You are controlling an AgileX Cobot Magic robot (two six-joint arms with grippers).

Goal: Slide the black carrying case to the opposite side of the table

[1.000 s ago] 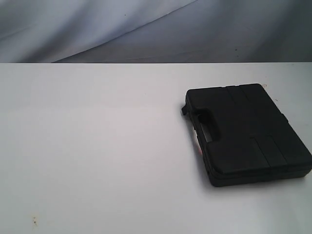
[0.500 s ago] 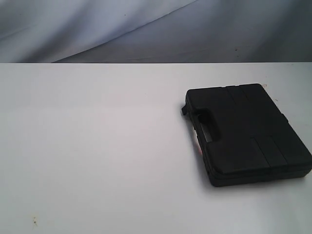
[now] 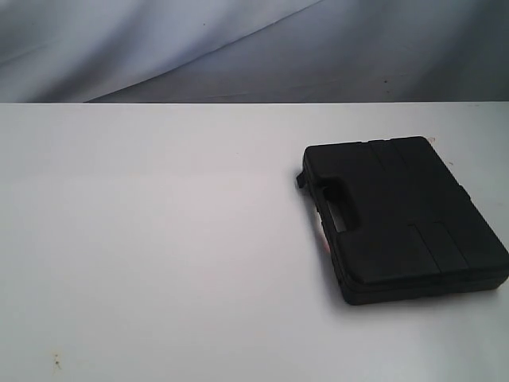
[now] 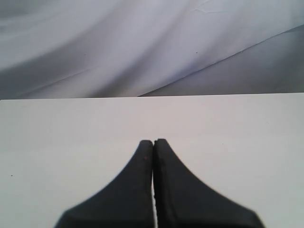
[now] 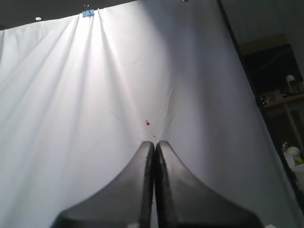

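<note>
— Where was the case [image 3: 402, 219]?

— Flat on the right half of the table [image 3: 159, 239], lid up, around mid-depth. Its handle [image 3: 338, 203] edge faced left, toward the open stretch of tabletop it had to cross.

— And its long axis?

— It seemed to run near to far, with the near end skewed a little rightward, though the slant of the exterior view made that hard to be sure of.

— The tools?

— The left gripper [image 4: 153, 142] had its fingers pressed together on nothing and looked out over bare table, with no case ahead of it. The right gripper [image 5: 154, 144] was likewise closed and empty, aimed up at the hanging cloth [image 5: 71, 95] with no table in sight. Neither arm showed in the exterior view.

— So which arm was nearer?

— By my reckoning the right one, since the case sat on its side. A leftward push would want contact on the case's right edge, about midway along it, so that it would slide without turning.
</note>
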